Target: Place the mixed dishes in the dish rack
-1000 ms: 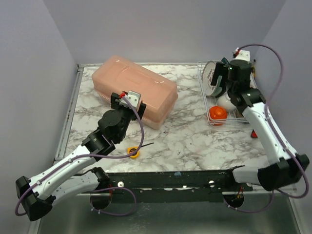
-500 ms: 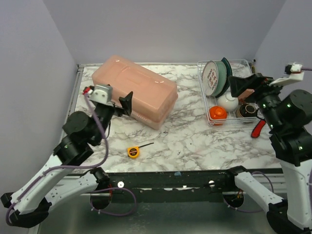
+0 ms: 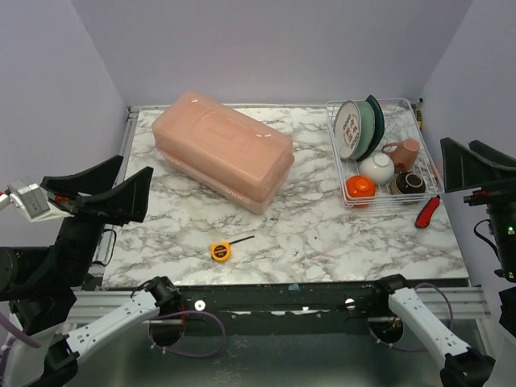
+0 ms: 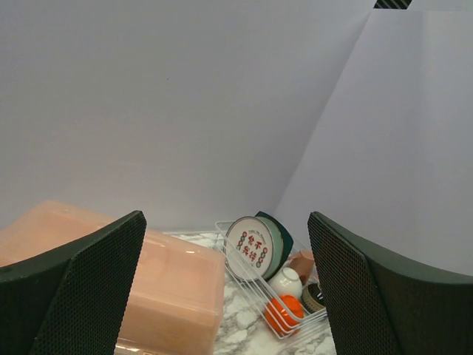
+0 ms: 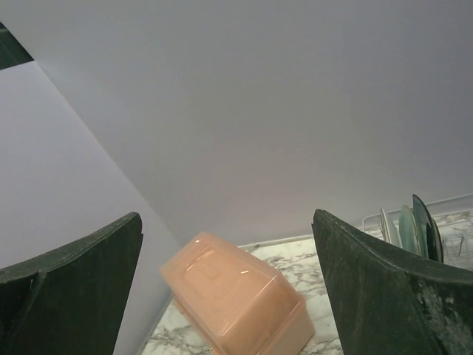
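The white wire dish rack (image 3: 336, 150) stands at the back right of the marble table. In it a round patterned plate (image 3: 348, 129) and a teal plate (image 3: 373, 121) stand on edge. Beside them sit a pink mug (image 3: 403, 151), a white bowl (image 3: 376, 168), an orange bowl (image 3: 359, 188) and a dark bowl (image 3: 409, 184). My left gripper (image 3: 137, 164) hangs open and empty over the table's near left edge, far from the rack. Off the table's right side, my right gripper (image 3: 457, 145) is open and empty too. The left wrist view shows the rack (image 4: 235, 259) between the open fingers.
A big pink plastic tub (image 3: 222, 149) lies across the back left and middle. A yellow tape measure (image 3: 219, 251) lies near the front edge. A red-handled tool (image 3: 427, 211) lies right of the rack. Walls close in the table on three sides.
Both arms have pulled back and up, the left away from the tub to the near left, the right away from the rack to the far right. The left jaws widened slightly.
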